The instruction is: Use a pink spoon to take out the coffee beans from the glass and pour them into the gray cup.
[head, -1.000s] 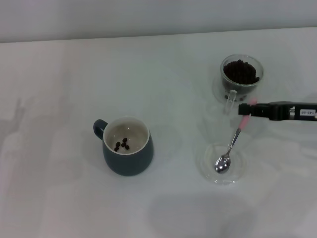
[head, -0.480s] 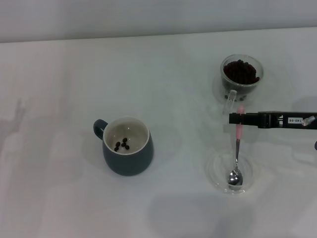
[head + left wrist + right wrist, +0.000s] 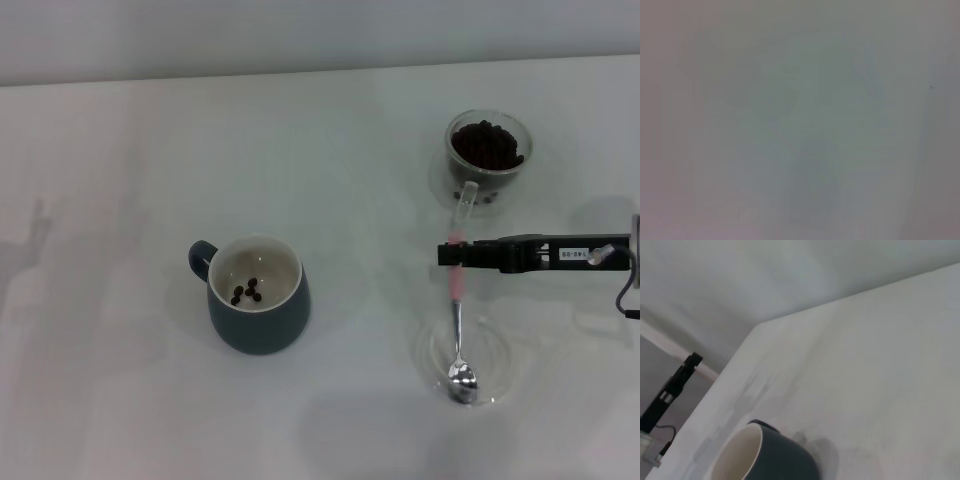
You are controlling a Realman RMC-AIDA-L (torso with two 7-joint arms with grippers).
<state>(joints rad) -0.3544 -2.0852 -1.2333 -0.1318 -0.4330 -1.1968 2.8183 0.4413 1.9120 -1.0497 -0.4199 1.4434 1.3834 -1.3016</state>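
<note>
My right gripper reaches in from the right edge, shut on the pale handle of the pink spoon. The spoon points toward the table's front, its silver bowl over the flat clear saucer; whether it touches the saucer I cannot tell. Just behind the gripper stands the glass, filled with dark coffee beans. Far to the gripper's left sits the gray cup with a few beans on its cream bottom. The right wrist view shows the gray cup from the side. The left gripper shows at the left of that view.
The white table spreads around the cup and glass, its back edge running along the top of the head view. The black left gripper shows beyond the table's edge in the right wrist view. Only blank pale surface fills the left wrist view.
The right gripper has moved left and toward the table's front with the spoon. The spoon has swung from slanted to nearly straight, its bowl shifting nearer the saucer's front rim.
</note>
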